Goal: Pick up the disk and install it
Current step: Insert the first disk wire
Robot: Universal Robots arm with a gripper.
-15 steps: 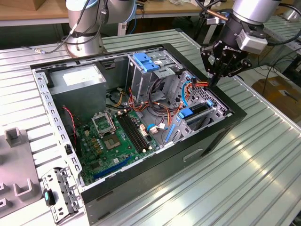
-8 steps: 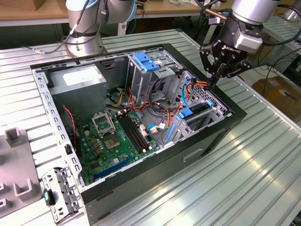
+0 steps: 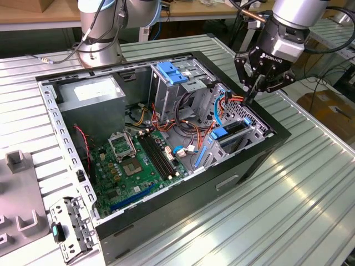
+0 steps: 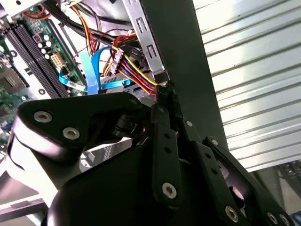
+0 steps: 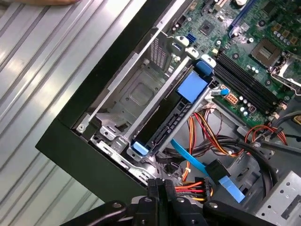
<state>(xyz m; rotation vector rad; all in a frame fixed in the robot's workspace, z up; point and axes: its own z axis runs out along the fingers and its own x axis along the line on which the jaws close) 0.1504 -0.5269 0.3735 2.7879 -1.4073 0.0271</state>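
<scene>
The disk [image 5: 175,117] stands on edge in a metal bay at the corner of the open computer case [image 3: 277,133]. It has a dark body, blue side rails and a blue tab at its end. In the exterior view the disk [image 3: 228,134] sits low at the case's right end. My gripper [image 3: 251,94] hangs just above that corner, over the bundle of red, yellow and black wires [image 5: 190,189]. Its fingers are nearly closed, and they seem to pinch some of the wires between them. In both wrist views the gripper [image 4: 162,101] [image 5: 161,187] ends close to the wire connector, beside the case wall.
Inside the case lie the green motherboard [image 3: 133,160], a grey power supply box [image 3: 91,91] and a drive cage with a blue latch [image 3: 172,72]. Loose cables cross the middle. The arm's base [image 3: 100,39] stands behind the case. A metal bracket [image 3: 69,227] lies on the ribbed table.
</scene>
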